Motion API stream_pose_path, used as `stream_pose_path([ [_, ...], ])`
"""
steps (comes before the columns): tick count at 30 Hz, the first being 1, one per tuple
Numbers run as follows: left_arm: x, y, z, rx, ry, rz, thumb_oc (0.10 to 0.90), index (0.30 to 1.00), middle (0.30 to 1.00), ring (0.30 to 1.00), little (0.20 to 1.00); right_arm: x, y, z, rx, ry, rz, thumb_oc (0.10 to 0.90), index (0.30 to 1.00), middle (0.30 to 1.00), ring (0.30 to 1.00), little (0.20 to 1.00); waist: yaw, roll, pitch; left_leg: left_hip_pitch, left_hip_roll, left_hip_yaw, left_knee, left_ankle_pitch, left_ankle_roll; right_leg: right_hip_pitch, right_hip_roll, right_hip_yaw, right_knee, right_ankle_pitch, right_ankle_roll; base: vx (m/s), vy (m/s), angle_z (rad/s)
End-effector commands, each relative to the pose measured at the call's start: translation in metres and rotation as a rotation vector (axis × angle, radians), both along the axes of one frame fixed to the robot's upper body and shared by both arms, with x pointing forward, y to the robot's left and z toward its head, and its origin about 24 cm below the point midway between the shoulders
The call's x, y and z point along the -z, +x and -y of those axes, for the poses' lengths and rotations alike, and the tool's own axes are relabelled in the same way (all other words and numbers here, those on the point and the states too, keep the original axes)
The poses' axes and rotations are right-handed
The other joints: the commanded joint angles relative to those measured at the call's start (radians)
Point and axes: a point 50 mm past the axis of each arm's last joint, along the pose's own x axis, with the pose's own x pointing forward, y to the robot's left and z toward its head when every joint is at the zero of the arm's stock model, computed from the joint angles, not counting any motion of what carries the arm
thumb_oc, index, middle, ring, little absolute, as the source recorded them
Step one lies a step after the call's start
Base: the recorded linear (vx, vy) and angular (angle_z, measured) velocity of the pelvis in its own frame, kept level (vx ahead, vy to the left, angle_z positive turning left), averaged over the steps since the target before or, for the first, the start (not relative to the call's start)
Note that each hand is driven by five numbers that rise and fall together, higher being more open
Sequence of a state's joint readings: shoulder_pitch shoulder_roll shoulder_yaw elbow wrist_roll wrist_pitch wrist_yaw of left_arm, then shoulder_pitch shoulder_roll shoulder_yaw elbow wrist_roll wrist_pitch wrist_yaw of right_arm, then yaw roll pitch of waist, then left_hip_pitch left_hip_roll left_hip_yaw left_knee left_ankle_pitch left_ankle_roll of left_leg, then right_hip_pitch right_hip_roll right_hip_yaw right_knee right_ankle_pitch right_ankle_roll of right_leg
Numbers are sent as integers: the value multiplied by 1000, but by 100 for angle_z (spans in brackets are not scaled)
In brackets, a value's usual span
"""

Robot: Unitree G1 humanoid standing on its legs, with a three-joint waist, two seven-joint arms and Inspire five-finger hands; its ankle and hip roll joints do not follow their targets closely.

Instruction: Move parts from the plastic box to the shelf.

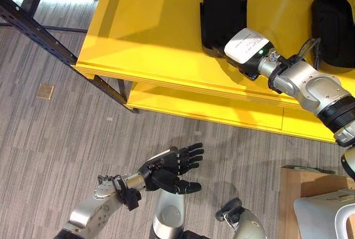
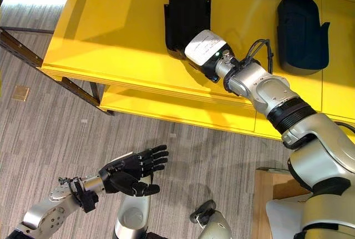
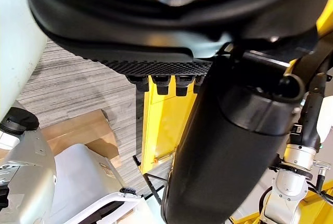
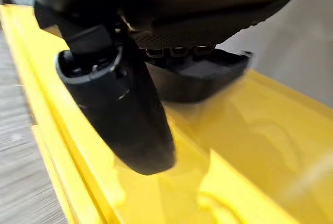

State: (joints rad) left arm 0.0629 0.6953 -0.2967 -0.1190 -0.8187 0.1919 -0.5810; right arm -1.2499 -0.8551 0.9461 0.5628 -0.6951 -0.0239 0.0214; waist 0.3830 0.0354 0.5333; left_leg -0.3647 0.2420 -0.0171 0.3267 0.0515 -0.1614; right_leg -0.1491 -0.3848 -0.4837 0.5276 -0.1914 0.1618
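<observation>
You see a grey striped floor (image 1: 66,156) across the lower left of the head views, and a yellow shelf (image 1: 150,34) that fills the upper part of the frame, with a dark metal frame (image 1: 39,31) running at the upper left. On the shelf there are 2 black parts. The first black part (image 2: 187,11) lies at the upper centre, the second black part (image 2: 299,28) lies at the upper right, and they are well apart from each other.

Your right hand (image 4: 130,115) reaches over the shelf from the right side and arrives at the near end of the first black part. In the head views a white cover on the wrist hides the fingers. In the right wrist view the thumb hangs just above the yellow surface and the fingertips (image 4: 177,51) are at the edge of the part, but you cannot tell if they grip it or only touch it.

Your left hand (image 1: 175,167) is at the lower centre of the frame, above the floor, with the fingers straight and relaxed and nothing in it.

At the lower right corner you see a wooden board (image 1: 299,189) and on it a white plastic box (image 1: 327,211).
</observation>
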Motion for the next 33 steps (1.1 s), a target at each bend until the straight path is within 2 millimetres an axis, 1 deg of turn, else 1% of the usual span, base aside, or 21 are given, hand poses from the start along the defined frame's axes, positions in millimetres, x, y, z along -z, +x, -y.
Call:
stream_pose_path([
  [1,-27,-3,9,88,-103,125,900,1000,1000,1000,1000,-60,-1,20,159,208,217,900,1000,1000,1000,1000,-22,-18,-13,16,92,153,-78,59,27,28,13,31,53,-60,-38,0,0,0],
  [4,-31,-1,14,91,-110,128,900,1000,1000,1000,1000,-54,4,37,240,302,240,900,1000,1000,1000,1000,-28,-13,-13,17,93,155,-79,57,25,29,17,34,44,-55,-39,-10,1,0],
  [5,-31,-1,14,91,-110,128,900,1000,1000,1000,1000,-54,4,37,240,303,240,900,1000,1000,1000,1000,-28,-13,-13,17,93,155,-79,57,25,29,17,34,44,-55,-39,-34,-2,-1],
  [6,-33,1,18,92,-112,133,900,1000,1000,1000,1000,-51,5,42,258,350,262,900,1000,1000,1000,1000,-32,-10,-13,16,93,157,-80,56,26,24,17,37,43,-53,-38,0,0,0],
  [7,-33,2,18,93,-112,135,900,1000,1000,1000,1000,-50,5,44,261,355,271,900,1000,1000,1000,1000,-32,-9,-13,15,93,157,-80,55,26,23,17,37,43,-53,-38,-37,-8,0],
  [12,-35,4,23,92,-120,140,900,1000,1000,1000,1000,-46,6,53,303,496,289,900,1000,1000,1000,1000,-41,-5,-13,20,92,162,-85,55,28,20,17,41,38,-48,-38,0,0,0],
  [13,-36,4,25,91,-127,141,900,1000,1000,1000,1000,-42,7,55,303,574,285,900,1000,1000,1000,1000,-44,-3,-13,21,91,165,-86,54,28,19,16,43,37,-47,-38,0,0,0],
  [14,-36,4,26,91,-127,142,900,1000,1000,1000,1000,-41,7,55,300,611,282,900,1000,1000,1000,1000,-45,-2,-13,22,91,166,-86,54,28,19,16,44,37,-47,-38,0,0,0],
  [15,-37,5,28,89,-129,144,900,1000,1000,1000,1000,-37,8,54,289,700,263,900,1000,1000,1000,1000,-48,0,-13,22,91,166,-85,54,27,18,15,46,37,-47,-38,0,0,0],
  [17,-37,7,32,89,-133,141,900,1000,1000,1000,1000,-34,10,51,281,751,261,900,1000,1000,1000,1000,-50,4,-13,24,89,166,-82,51,27,20,13,47,38,-48,-40,3,10,-2],
  [27,-38,11,40,86,-149,147,900,1000,1000,1000,1000,-25,13,33,207,705,214,900,1000,1000,1000,1000,-59,20,-13,23,80,172,-80,49,29,5,1,51,49,-45,-40,-5,7,0],
  [33,-40,13,41,79,-153,152,900,1000,1000,1000,1000,-18,15,26,175,740,162,900,1000,1000,1000,1000,-63,23,-13,34,78,178,-86,48,30,7,-3,52,46,-40,-40,-5,5,0],
])
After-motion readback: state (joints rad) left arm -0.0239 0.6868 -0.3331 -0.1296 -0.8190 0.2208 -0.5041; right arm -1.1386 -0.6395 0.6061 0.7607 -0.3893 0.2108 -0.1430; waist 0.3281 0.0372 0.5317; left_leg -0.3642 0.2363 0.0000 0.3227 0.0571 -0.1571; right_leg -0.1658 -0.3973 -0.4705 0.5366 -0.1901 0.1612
